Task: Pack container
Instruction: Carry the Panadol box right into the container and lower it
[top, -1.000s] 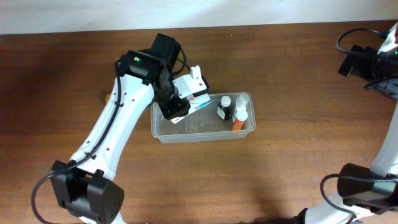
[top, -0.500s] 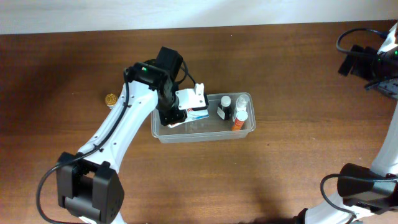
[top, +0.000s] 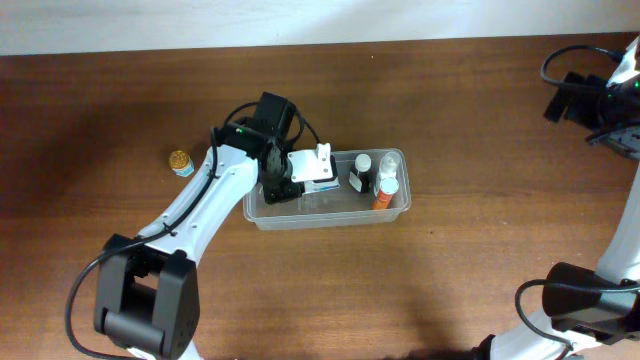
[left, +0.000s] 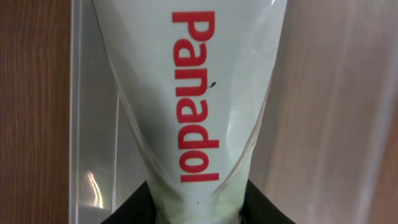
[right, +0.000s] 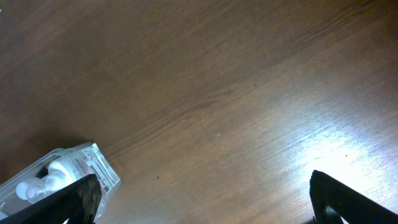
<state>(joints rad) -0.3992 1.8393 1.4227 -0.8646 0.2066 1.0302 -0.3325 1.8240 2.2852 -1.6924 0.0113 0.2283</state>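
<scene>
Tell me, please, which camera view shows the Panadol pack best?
The left wrist view: the Panadol pack fills the frame, its red lettering readable. The overhead shows it small, held by the left gripper at the container's left end. The right wrist view misses it.

Table (top: 480, 130): wood, dark reddish brown, with a fine grain running along its length. It fills almost the whole overhead view.
Wall (top: 200, 20): a pale, off-white strip along the table's far edge.
Light: a soft glare patch (right: 339, 146) brightens the tabletop in the right wrist view.
</scene>
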